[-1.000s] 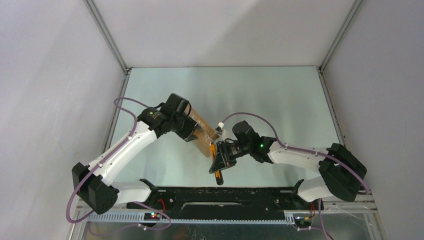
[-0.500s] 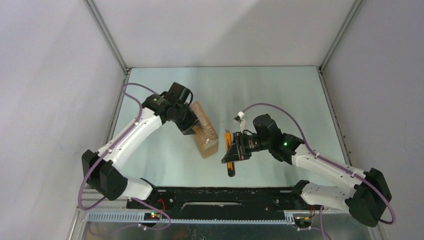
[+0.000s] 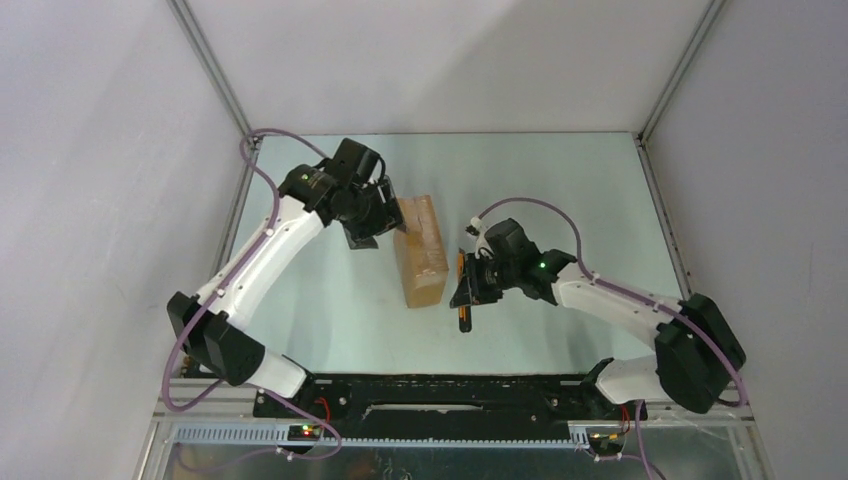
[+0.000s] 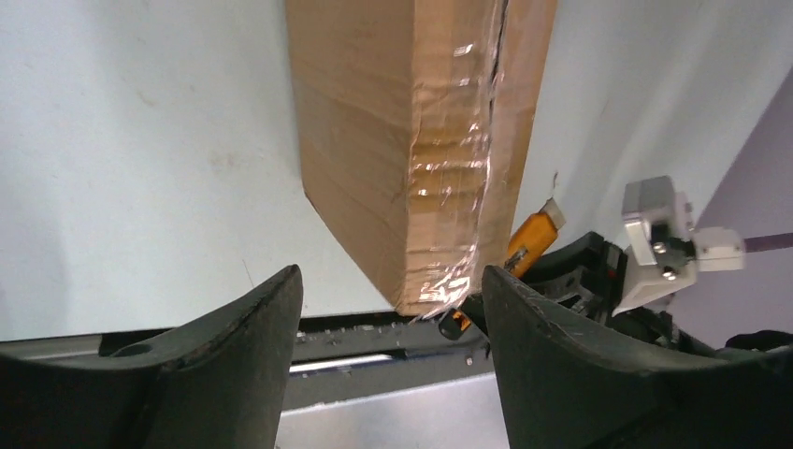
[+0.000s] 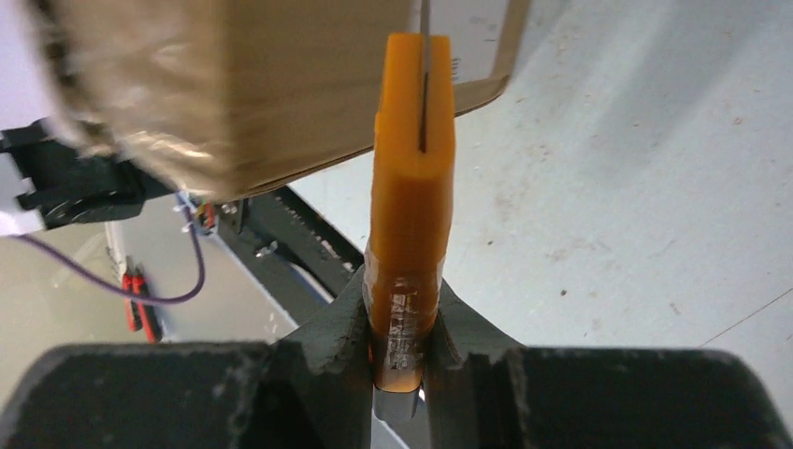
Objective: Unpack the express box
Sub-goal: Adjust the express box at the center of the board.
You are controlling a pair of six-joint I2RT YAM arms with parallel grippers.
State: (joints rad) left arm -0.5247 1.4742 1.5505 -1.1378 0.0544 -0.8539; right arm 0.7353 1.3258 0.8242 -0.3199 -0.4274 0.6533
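Left gripper: we found the left gripper [image 4: 388, 290] with its fingers [image 4: 234, 355] spread wide and nothing clamped between them.
Just changed: a second earlier it had held the express box [image 3: 420, 250] raised and tilted; since then the jaws had parted and the box rested on the table [image 3: 560, 190].
Meaning for the task: we judged the box had been set down for cutting, not yet opened; its clear tape seam [image 4: 468, 168] looked slit along much of its visible length.
Box from the left gripper: in the left wrist view the box's near corner sat in the gap between the fingers, clear of both, and ran away from the camera.
Right gripper: the right gripper [image 5: 404, 318] stayed closed on the orange utility knife [image 5: 411, 187], blade extended.
Right arm change: it had drawn back from the box half a second ago, then returned close alongside.
Box from the right gripper: the box lay just beside and ahead of the knife, whose tip pointed at the lower edge by the shipping label [image 5: 468, 37]; we could not tell whether the blade touched.
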